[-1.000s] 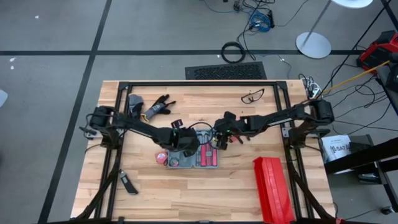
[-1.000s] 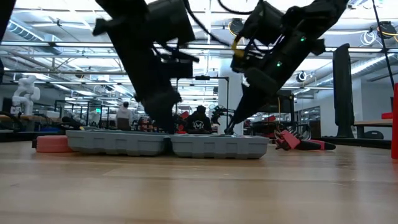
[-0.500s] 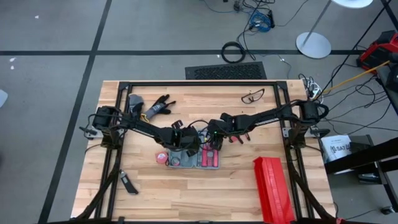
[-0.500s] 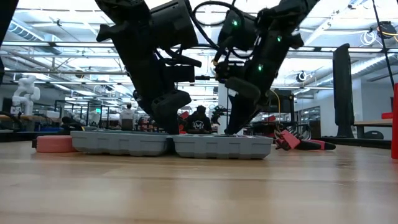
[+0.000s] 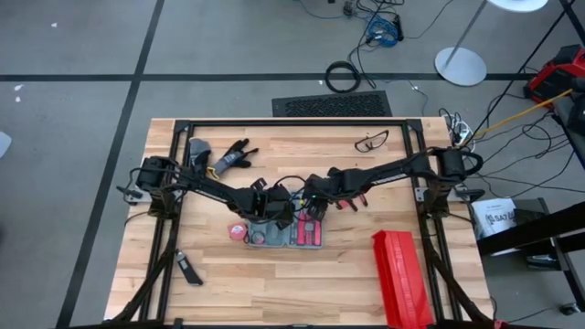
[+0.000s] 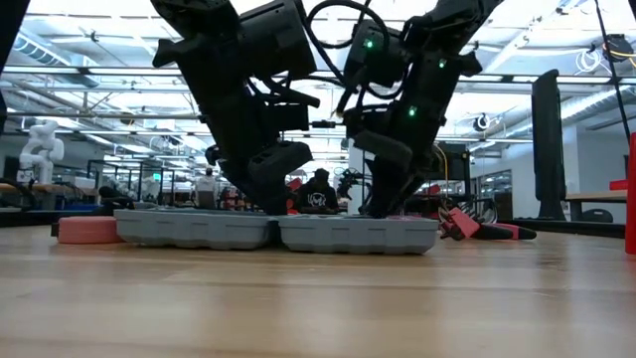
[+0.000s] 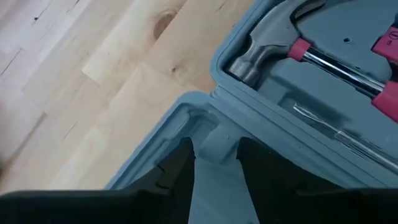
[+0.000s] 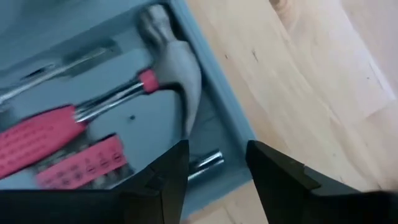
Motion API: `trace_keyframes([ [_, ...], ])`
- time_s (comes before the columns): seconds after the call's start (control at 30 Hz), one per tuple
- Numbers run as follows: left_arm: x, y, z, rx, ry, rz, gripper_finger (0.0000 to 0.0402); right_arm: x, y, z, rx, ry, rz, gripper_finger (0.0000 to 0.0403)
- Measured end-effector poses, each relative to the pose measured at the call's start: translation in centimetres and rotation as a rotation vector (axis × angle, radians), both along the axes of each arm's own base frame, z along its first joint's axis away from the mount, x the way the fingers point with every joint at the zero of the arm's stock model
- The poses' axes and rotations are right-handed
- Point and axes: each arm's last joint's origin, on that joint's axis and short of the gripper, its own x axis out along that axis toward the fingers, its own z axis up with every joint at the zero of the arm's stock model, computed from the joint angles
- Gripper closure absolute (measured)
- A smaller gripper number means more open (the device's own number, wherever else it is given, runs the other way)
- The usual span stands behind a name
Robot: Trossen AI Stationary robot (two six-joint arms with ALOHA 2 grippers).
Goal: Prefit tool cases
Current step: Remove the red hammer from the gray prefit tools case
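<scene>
The blue-grey tool case [image 5: 285, 233] lies open and flat on the table, both halves side by side [image 6: 276, 232]. A hammer [image 8: 177, 81], a pink-handled tool [image 8: 43, 140] and a pink bit holder [image 8: 81, 165] lie in its right half. My left gripper [image 5: 274, 213] is open at the far rim of the left half [image 7: 214, 165], beside the hinge. My right gripper [image 5: 307, 212] is open, one finger inside the right half [image 8: 214, 168] and one outside, with the case's rim wall between them. My left gripper comes from above with one finger [image 7: 177, 171] on each side of the case's raised rim wall [image 7: 214, 146] by the hinge. I cannot tell whether they touch it. My right gripper stands over the chrome tool near the hammer head. I cannot tell whether it touches anything.
A long red ribbed box [image 5: 399, 272] stands at the near right. A pink roll [image 6: 84, 230] lies left of the case. Black gloves [image 5: 233, 157] and safety glasses [image 5: 370, 141] lie at the far side, a dark tool [image 5: 187, 270] at the near left, pink pliers [image 6: 467, 227] right of the case.
My right gripper has gone down, staying over the case's right side. My left gripper has stayed at the left half's far rim. The case has slid a little along the table.
</scene>
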Motion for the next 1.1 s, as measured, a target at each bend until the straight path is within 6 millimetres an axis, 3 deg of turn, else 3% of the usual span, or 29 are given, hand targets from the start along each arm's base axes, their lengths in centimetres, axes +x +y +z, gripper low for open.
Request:
trace_keyframes([
  [0.23, -0.1, -0.1, 0.0, 0.006, 0.004, 0.000, 0.0265, 0.5, -0.5, -2.4, -0.019, 0.060, -0.036, 0.0242],
  [0.37, -0.1, -0.2, 0.0, 0.000, -0.003, 0.012, 0.0265, 0.6, -1.1, -2.5, -0.037, 0.056, -0.049, 0.0254],
  [0.53, 0.0, -0.6, 0.0, -0.015, -0.018, 0.006, 0.0265, 0.6, -1.4, -1.9, -0.039, 0.065, -0.038, 0.0257],
  [0.83, 0.0, -0.9, 0.0, -0.042, -0.037, 0.035, 0.0265, 0.8, 0.2, 0.7, -0.038, 0.099, -0.008, 0.0254],
  [1.1, -0.1, -1.1, 0.0, -0.059, -0.055, 0.066, 0.0265, 0.6, 0.2, 0.6, -0.043, 0.115, -0.054, 0.0254],
])
